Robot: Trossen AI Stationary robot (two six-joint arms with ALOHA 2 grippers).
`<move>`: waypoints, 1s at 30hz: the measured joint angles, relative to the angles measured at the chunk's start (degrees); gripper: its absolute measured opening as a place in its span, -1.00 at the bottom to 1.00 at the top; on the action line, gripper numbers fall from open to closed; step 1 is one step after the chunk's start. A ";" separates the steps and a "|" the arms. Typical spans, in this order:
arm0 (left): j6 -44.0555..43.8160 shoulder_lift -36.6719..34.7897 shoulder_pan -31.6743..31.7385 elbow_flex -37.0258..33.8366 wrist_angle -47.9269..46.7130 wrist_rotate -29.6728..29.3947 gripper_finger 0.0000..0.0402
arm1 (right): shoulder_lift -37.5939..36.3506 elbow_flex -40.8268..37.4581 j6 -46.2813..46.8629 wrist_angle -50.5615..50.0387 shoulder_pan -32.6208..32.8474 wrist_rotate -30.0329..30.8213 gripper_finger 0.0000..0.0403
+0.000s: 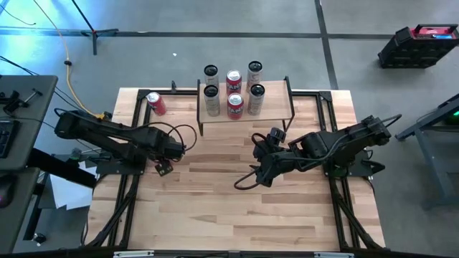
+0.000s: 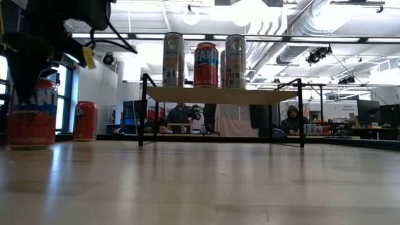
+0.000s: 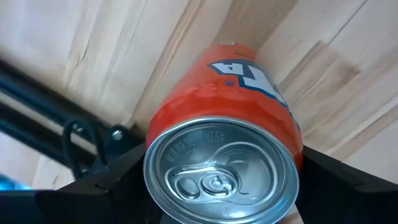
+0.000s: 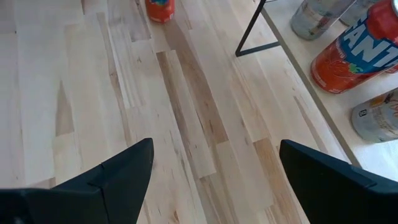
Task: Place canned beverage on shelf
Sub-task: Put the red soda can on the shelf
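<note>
An orange-red soda can (image 3: 224, 155) is upright; in the low view this can (image 2: 31, 115) is at the left. My left gripper (image 1: 166, 153) points straight down over it, one finger on either side of the can's upper part. In the high view the gripper hides the can. The shelf (image 1: 276, 111), a light plank on thin black legs, stands at the table's far middle with several cans on it. My right gripper (image 1: 255, 155) hangs open above the table near the shelf's front edge, nothing between its fingers (image 4: 124, 174). My left gripper has its two fingers (image 3: 112, 186) beside the can's side wall just below the top rim (image 3: 152, 155), coming from above. Whether they touch the can I cannot tell.
A second red can (image 1: 155, 104) stands on the table left of the shelf, near the far edge. The shelf's black legs (image 2: 143, 112) reach the table. Bare wood lies between the arms and toward the near edge. People sit in the room beyond.
</note>
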 joint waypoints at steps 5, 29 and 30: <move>-0.91 0.28 -2.56 2.99 4.44 2.00 0.46 | 0.00 0.00 -0.24 0.10 0.00 -1.79 0.66; 12.46 26.24 -6.61 31.54 8.49 7.84 0.44 | 0.00 -0.03 14.48 -11.59 12.91 3.15 0.66; 13.78 27.46 -6.08 33.43 8.52 7.87 0.44 | -0.02 -0.45 16.29 -11.97 14.18 4.09 0.66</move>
